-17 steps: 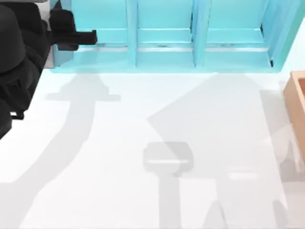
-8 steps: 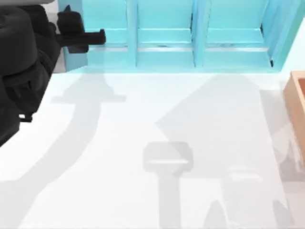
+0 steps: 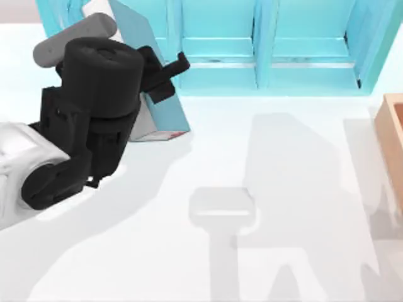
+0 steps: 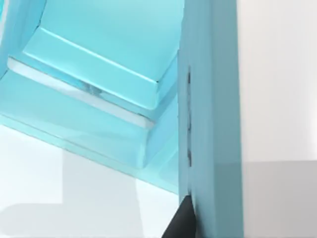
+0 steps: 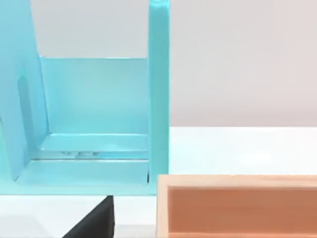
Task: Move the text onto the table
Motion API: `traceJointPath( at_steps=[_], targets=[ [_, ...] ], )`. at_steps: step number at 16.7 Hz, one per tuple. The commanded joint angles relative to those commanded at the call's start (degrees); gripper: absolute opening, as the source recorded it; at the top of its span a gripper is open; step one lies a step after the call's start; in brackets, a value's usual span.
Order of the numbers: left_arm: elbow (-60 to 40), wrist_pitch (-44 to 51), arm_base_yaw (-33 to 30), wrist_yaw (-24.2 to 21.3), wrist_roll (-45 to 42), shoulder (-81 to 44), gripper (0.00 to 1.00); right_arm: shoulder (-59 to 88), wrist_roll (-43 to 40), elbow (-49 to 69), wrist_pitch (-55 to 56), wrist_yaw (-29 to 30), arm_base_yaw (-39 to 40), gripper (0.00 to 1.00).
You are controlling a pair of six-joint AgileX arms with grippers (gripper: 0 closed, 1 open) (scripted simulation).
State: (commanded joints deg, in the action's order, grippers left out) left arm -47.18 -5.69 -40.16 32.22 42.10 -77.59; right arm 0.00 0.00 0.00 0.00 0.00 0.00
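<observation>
upper left of the top view, the left gripper (image 3: pixel 165 70) is clamped on the teal book (image 3: pixel 157 107), tilted just in front of the light-blue shelf (image 3: pixel 264 56). white tabletop (image 3: pixel 283 251) spreads below under grey shadows; tan wooden box (image 3: pixel 391 132) at right edge.

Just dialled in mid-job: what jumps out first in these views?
The black left arm at the table's left, its end effector gripping a thick teal-blue hardcover book tilted just in front of the light-blue three-bay shelf. A tan wooden box sits at the white table's right edge.
</observation>
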Motion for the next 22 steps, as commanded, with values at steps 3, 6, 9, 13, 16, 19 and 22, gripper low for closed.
traceJointPath(
  at_steps=[3,6,9,13,16,19,22],
  targets=[
    [-2.0,7.2,-5.7,4.5,17.6,-4.2,0.0,0.0,0.0,0.0,0.0,0.0,0.0,1.0],
    [-4.2,14.9,-11.8,9.6,36.6,-8.8,0.0,0.0,0.0,0.0,0.0,0.0,0.0,1.0],
    [-6.6,22.8,-18.1,15.0,56.3,-13.7,0.0,0.0,0.0,0.0,0.0,0.0,0.0,1.0],
    [-9.9,33.0,-26.1,22.6,82.1,-20.1,0.0,0.0,0.0,0.0,0.0,0.0,0.0,1.0],
    [-12.3,40.0,-31.7,28.3,100.0,-24.6,0.0,0.0,0.0,0.0,0.0,0.0,0.0,1.0],
    [-14.6,45.9,-36.6,33.5,115.9,-28.5,0.0,0.0,0.0,0.0,0.0,0.0,0.0,1.0],
    [-16.7,50.5,-40.6,38.0,128.7,-31.6,0.0,0.0,0.0,0.0,0.0,0.0,0.0,1.0]
  ],
)
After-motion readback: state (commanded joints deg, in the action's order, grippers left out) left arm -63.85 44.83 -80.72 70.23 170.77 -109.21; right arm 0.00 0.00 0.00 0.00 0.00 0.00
